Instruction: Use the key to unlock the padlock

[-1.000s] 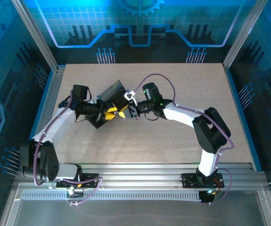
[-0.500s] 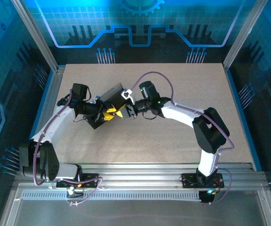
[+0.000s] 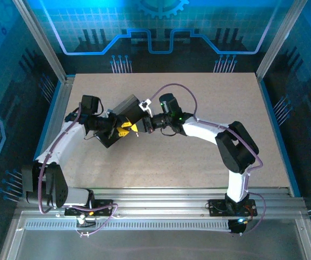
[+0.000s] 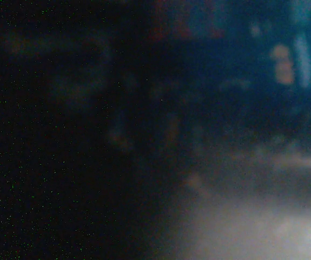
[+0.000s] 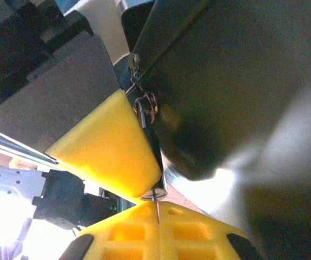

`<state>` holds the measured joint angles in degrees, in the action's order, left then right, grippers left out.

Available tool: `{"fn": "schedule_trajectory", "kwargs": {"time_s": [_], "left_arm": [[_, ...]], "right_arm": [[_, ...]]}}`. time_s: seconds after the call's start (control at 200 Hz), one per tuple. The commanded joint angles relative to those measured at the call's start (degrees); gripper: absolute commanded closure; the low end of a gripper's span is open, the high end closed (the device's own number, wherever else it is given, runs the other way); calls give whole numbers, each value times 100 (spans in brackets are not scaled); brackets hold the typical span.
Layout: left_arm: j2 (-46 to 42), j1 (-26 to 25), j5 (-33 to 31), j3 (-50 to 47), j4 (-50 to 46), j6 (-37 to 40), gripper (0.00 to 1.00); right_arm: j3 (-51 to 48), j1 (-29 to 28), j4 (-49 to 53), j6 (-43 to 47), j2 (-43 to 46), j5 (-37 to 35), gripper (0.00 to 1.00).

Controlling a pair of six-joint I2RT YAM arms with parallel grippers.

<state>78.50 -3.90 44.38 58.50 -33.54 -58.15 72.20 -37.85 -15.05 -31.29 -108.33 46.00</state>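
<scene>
right gripper (image 5: pixel 158 215): pressed together, pinching the key (image 5: pixel 155 196)
left gripper (image 3: pixel 125 129): at the box (image 3: pixel 127 104), grip unclear
step: align key tip with padlock (image 5: pixel 144 105) keyhole, slowly

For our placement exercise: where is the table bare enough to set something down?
Bare: table right of the right arm; near middle up to the left arm. Crowded: around the box, where left end effector and right end effector meet.
</scene>
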Motion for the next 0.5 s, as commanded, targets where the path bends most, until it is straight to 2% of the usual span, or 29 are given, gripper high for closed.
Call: {"fn": "schedule_trajectory", "kwargs": {"time_s": [0.0, 0.165, 0.495], "left_arm": [[16, -64, 221, -74, -96, -236, 100], [17, 125, 89, -116, -167, -288, 100], [-101, 372, -7, -207, -141, -375, 100]], "right_arm": [[65, -131, -954, -415, 92, -4, 87], [-239, 0, -785, -419, 138, -197, 76], [-685, 308, -704, -416, 430, -293, 67]]}}
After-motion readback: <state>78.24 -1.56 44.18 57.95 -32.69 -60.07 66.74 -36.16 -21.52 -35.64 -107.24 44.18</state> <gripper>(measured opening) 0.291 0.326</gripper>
